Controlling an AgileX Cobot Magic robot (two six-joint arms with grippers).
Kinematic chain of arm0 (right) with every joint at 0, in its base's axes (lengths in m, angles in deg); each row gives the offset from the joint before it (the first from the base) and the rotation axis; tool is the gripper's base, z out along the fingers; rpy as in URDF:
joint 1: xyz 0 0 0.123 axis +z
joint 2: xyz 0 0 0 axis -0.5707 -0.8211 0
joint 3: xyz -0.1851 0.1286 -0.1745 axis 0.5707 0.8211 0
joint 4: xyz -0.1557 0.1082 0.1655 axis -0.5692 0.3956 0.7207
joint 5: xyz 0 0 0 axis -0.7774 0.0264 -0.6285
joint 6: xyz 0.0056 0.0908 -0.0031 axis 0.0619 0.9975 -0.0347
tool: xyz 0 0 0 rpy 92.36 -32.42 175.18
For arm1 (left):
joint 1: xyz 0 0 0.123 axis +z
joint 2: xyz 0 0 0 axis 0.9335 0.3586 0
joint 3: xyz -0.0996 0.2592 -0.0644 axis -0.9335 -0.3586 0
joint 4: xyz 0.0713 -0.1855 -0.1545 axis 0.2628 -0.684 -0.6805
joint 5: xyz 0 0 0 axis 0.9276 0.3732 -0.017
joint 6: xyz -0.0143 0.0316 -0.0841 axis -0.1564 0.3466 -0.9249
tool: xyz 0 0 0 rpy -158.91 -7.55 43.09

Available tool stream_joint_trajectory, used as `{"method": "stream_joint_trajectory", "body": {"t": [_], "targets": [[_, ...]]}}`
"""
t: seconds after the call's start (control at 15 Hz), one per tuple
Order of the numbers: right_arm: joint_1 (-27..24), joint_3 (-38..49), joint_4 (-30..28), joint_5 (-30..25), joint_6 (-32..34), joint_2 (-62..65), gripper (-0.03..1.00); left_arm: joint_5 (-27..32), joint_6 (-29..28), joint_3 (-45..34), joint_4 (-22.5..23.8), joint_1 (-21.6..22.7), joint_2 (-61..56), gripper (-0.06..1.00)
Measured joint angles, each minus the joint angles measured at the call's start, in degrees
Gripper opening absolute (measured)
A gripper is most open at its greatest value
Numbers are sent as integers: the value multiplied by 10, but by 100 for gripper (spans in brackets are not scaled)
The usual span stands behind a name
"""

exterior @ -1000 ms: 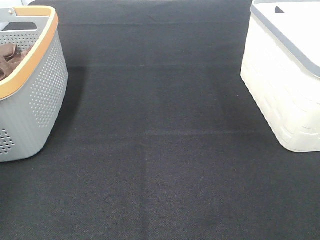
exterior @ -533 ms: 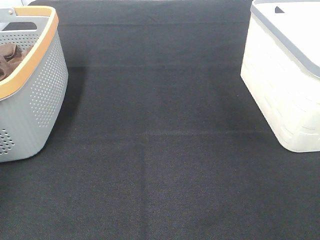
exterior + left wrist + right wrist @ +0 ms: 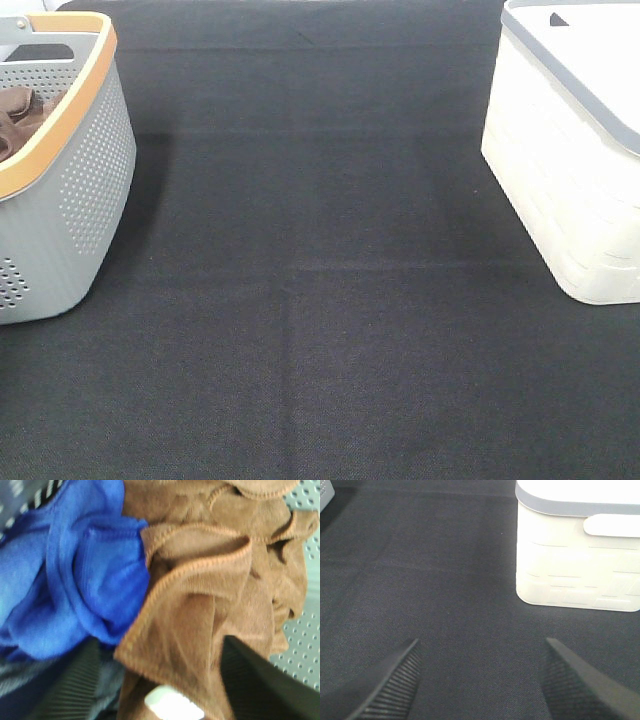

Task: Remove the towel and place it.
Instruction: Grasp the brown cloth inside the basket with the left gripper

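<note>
A brown towel lies crumpled in the grey perforated basket with an orange rim at the far left. In the left wrist view the brown towel fills the frame beside a blue cloth. My left gripper is open inside the basket, its fingers on either side of the brown towel's lower fold. My right gripper is open and empty above the black table mat. Neither arm shows in the exterior view.
A white bin with a grey rim stands at the right and shows in the right wrist view. The black mat covers the table between basket and bin. The basket's perforated wall lies beside the towel.
The brown towel in the basket has shifted slightly. The basket, the bin and the mat have not moved.
</note>
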Motion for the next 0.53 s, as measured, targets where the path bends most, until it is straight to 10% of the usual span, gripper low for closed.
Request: {"method": "stream_joint_trajectory", "body": {"t": [0.53], "targets": [[0, 0, 0, 0, 0, 0, 64, -44, 30, 0, -4, 0, 2, 17]]}}
